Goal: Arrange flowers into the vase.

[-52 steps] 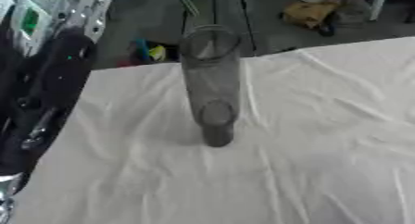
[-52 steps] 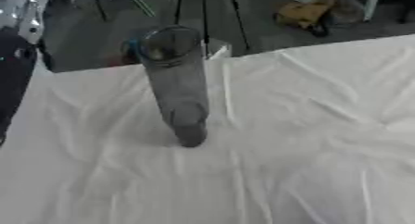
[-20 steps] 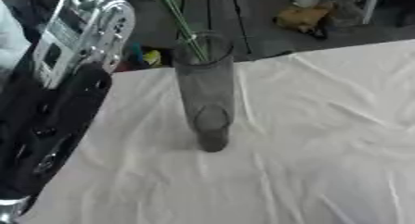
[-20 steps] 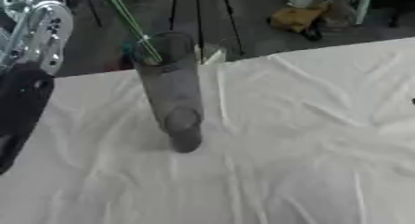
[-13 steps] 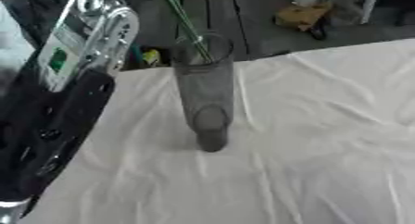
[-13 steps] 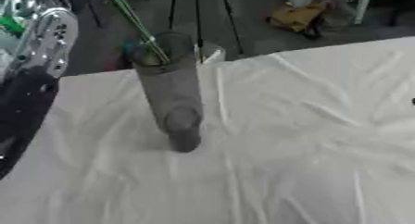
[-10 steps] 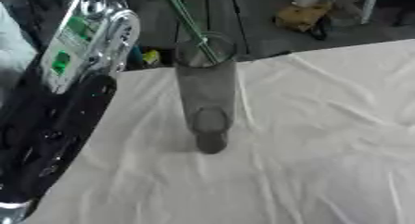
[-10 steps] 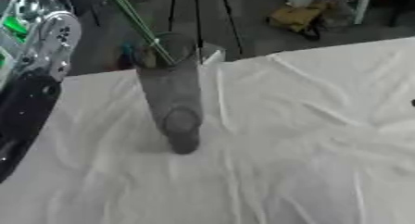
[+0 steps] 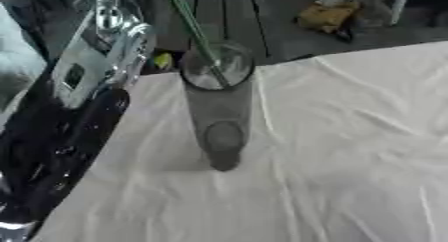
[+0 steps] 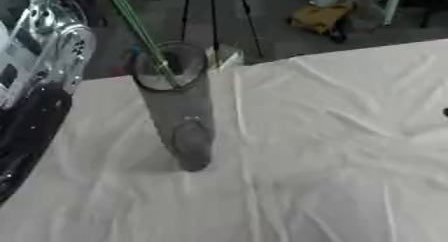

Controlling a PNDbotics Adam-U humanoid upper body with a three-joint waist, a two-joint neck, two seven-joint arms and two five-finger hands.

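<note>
A tall clear glass vase (image 9: 219,111) stands upright on the white tablecloth (image 9: 350,161), left of the middle. Thin green flower stems (image 9: 194,33) slant down from the top edge, and their lower ends sit inside the vase's mouth. The blooms and whatever holds the stems are above the picture. My left arm (image 9: 79,101), black with a silver forearm, rises along the left side and leaves the view at the top. Its hand is out of sight. My right hand shows in neither view.
The table's far edge runs just behind the vase, with dark floor beyond it. A yellow bundle (image 9: 325,15) and thin dark stand legs are on that floor. A small white card (image 10: 226,56) stands behind the vase. A dark speck (image 10: 445,112) shows at the right edge.
The green stems have come down from above into the vase's mouth, which was empty at first. My left arm has moved down along the left side. The vase has shifted slightly nearer.
</note>
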